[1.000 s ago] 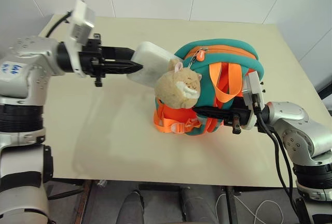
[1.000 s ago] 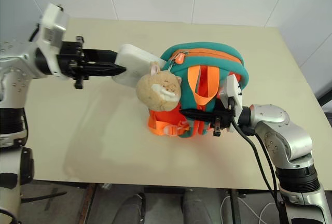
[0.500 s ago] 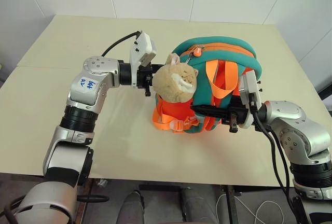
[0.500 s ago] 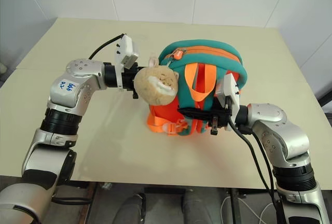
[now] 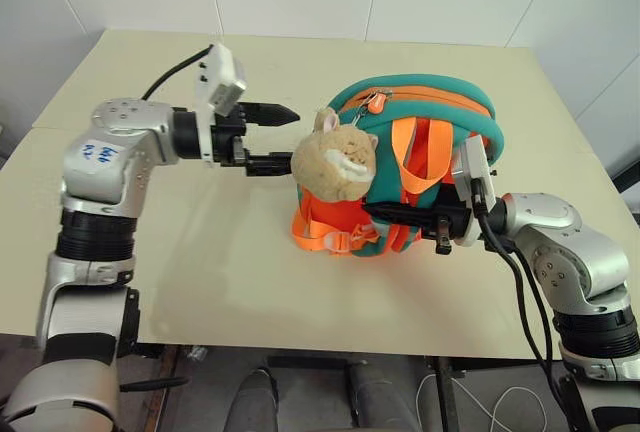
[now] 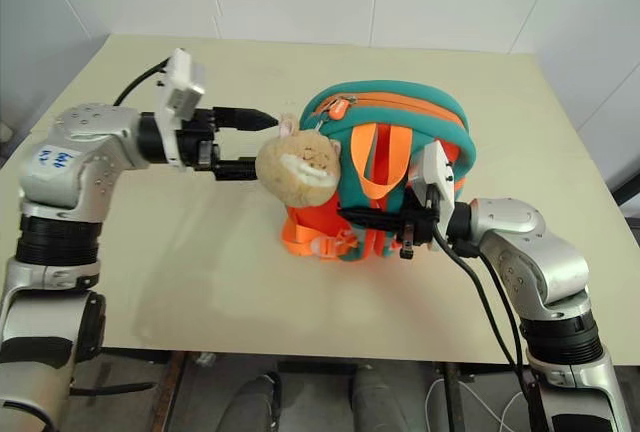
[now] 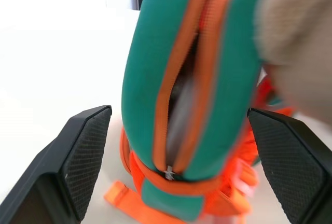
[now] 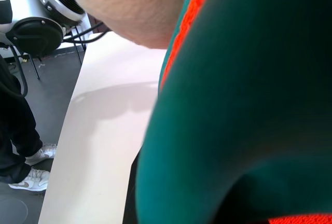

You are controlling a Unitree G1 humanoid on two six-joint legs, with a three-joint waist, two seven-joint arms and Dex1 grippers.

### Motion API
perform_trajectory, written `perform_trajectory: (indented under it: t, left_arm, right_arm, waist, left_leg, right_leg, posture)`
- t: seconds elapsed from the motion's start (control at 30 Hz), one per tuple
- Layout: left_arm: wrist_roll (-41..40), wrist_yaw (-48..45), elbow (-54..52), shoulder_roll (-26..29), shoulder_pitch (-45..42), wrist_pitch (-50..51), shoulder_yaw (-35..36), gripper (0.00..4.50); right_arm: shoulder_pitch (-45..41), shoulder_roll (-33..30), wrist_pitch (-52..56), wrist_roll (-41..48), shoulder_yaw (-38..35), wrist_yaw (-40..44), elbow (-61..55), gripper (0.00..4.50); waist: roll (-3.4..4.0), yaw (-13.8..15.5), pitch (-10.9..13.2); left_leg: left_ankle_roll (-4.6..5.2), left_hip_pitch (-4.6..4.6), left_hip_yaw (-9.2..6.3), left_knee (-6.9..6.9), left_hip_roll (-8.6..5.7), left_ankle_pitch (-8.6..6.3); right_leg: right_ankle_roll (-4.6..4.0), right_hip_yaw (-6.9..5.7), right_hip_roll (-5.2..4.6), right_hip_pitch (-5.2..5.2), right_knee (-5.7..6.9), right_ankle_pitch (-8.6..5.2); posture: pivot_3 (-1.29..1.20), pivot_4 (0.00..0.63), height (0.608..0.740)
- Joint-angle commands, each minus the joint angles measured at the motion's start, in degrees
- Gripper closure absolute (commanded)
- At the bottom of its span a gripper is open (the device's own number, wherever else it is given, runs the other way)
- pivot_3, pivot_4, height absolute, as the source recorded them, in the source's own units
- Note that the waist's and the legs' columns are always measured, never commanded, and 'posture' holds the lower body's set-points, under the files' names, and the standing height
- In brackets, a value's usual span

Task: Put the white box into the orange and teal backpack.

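Observation:
The orange and teal backpack (image 5: 420,112) stands upright mid-table, with a tan plush toy (image 5: 335,160) hanging on its front. Its top zipper gapes, and in the left wrist view a pale surface, the white box (image 7: 179,105), lies inside the slot. My left gripper (image 5: 292,138) is open and holds nothing. It hovers level just to the left of the bag, beside the plush toy. My right gripper (image 5: 385,214) reaches in from the right and is shut on the backpack's lower front among the orange straps (image 5: 330,237).
The beige table (image 5: 200,272) has bare room to the left of and in front of the bag. Its front edge is close to me and a white wall stands behind. A person's legs and shoes (image 8: 26,177) are on the dark floor beside the table.
The left gripper carried the white box to the bag's opening and pushed in close. It has since drawn back to the left and opened, and the box has gone from the head views.

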Motion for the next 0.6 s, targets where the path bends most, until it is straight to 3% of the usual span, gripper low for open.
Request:
perform_trajectory:
  t: [0.03,0.13,0.27,0.53,0.6]
  left_arm:
    - [-7.70,-1.96,-6.71,2.96,1.13,6.09,4.78,0.02]
    - [-13.26,-2.17,-12.80,4.92,4.10,9.46,8.12,0.02]
    - [-17.77,2.62,-19.47,2.39,6.39,10.78,9.51,0.02]
    - [-8.31,12.60,-20.07,-1.01,6.78,6.26,0.65,0.02]
    - [-7.36,13.78,-18.71,-1.63,6.60,6.15,-0.35,0.40]
  right_arm:
    - [-0.68,0.08,-0.69,0.29,-0.79,0.05,-0.85,4.50]
    - [-0.58,0.06,-0.66,0.22,-0.75,0.00,-0.72,4.50]
    - [-0.47,0.18,-0.66,0.13,-0.62,-0.09,-0.60,4.50]
    - [-0.68,0.46,-0.76,-0.26,-0.32,-0.06,-0.49,4.50]
    - [-0.68,0.53,-0.81,-0.31,-0.37,-0.04,-0.53,4.50]
  waist:
    - [0.00,0.05,0.00]
    - [0.00,0.02,0.00]
    - [0.00,0.09,0.00]
    - [0.00,0.04,0.00]
    - [0.00,0.05,0.00]
  left_leg:
    - [0.00,0.00,0.00,-0.01,0.00,0.00]
    - [0.00,0.00,-0.01,0.00,0.00,0.00]
    - [0.00,0.01,-0.02,0.01,0.00,0.00]
    - [0.00,0.11,-0.04,0.16,0.00,0.00]
    - [0.00,0.12,-0.04,0.16,0.00,0.00]
  right_leg:
    - [0.00,-0.01,0.00,0.00,0.00,0.00]
    - [0.00,-0.01,-0.01,0.01,-0.01,0.00]
    - [0.00,-0.02,-0.01,0.02,0.00,0.00]
    - [0.03,-0.01,0.00,0.23,-0.03,0.03]
    - [0.03,-0.01,0.01,0.23,-0.04,0.03]
  posture:
    - [0.00,0.150,0.740]
    - [0.00,0.150,0.740]
    - [0.00,0.150,0.740]
    - [0.00,0.150,0.740]
    - [0.00,0.150,0.740]
